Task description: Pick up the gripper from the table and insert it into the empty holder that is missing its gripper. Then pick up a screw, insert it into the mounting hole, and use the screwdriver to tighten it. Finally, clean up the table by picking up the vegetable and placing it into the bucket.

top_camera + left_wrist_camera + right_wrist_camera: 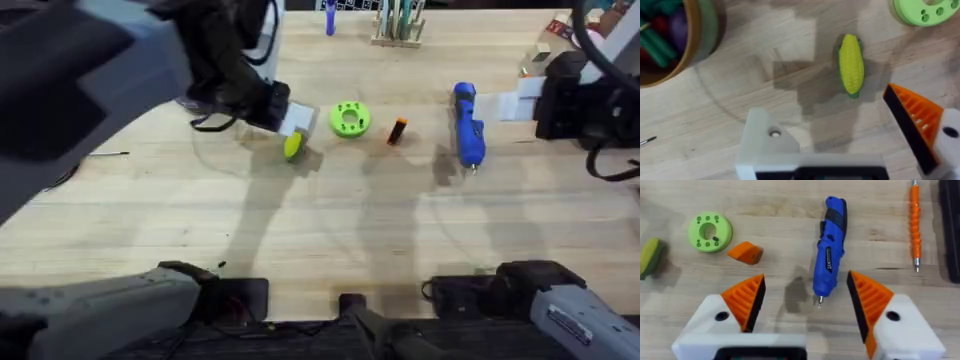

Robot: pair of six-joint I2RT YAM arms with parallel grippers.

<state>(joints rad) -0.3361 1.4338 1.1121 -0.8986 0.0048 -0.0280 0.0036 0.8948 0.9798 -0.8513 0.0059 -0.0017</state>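
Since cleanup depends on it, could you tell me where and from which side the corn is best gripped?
Grip the corn across its middle, coming straight down from above. It lies flat on the table, apart from the green disc and the bucket. The left gripper, open above it, would likely close across its narrow width.

You get bright, even light from above on the pale bench [330, 230], with soft grey shadows beneath each arm and no harsh glare. In the overhead view the left arm [90, 70] looms large, dark and blurred; near gripper parts in your wrist views look soft.
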